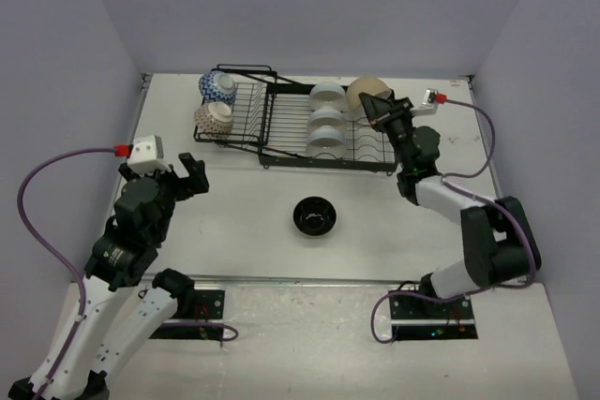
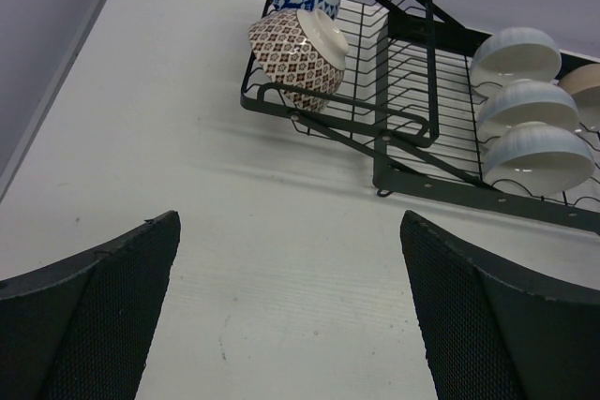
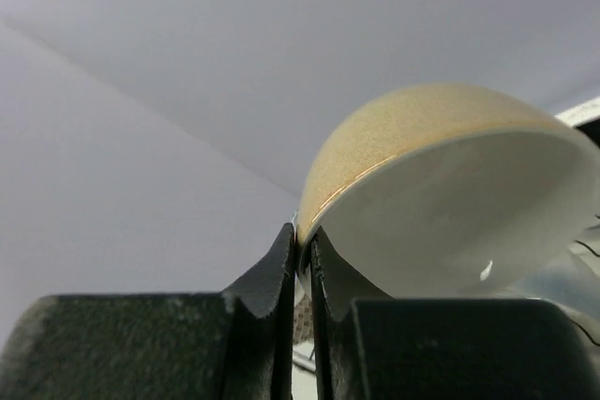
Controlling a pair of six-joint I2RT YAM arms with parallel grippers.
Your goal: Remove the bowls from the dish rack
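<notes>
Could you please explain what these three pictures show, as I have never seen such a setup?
Two robot arms are bolted to a table, each ending in a two-finger gripper. One picture looks down from above; the others come from cameras on the left and right wrists. A black wire dish rack holds three white bowls and two patterned bowls. A black bowl sits alone on the table. The left gripper is open and empty; the right gripper pinches the rim of a tan bowl.
</notes>
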